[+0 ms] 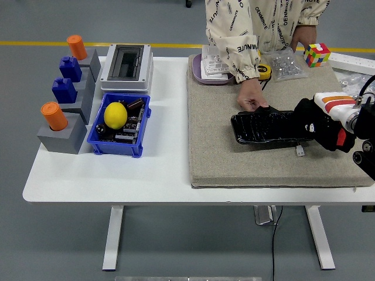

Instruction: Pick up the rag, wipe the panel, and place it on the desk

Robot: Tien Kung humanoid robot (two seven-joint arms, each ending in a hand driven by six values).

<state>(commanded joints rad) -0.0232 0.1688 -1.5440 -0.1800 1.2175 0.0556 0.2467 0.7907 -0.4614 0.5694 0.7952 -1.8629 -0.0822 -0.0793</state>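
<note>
A black panel (266, 127) lies flat on the beige mat (222, 146). My right hand (319, 126) comes in from the right edge and rests on the panel's right end. Its black fingers are curled over a dark rag (309, 120), which is hard to tell from the hand. The white cuff with orange stripes (333, 100) sits behind it. A person at the far side presses a hand (251, 100) on the panel's upper left corner. My left arm is out of view.
A small white connector (300, 151) lies on the mat below the panel. A purple tray (196, 73), tape measure (263, 71), parts bag (286, 63) and Rubik's cube (317, 55) are at the back. A blue bin (94, 140) with a lemon (115, 115), a grey box (126, 67) and grey blocks (61, 137) stand on the left.
</note>
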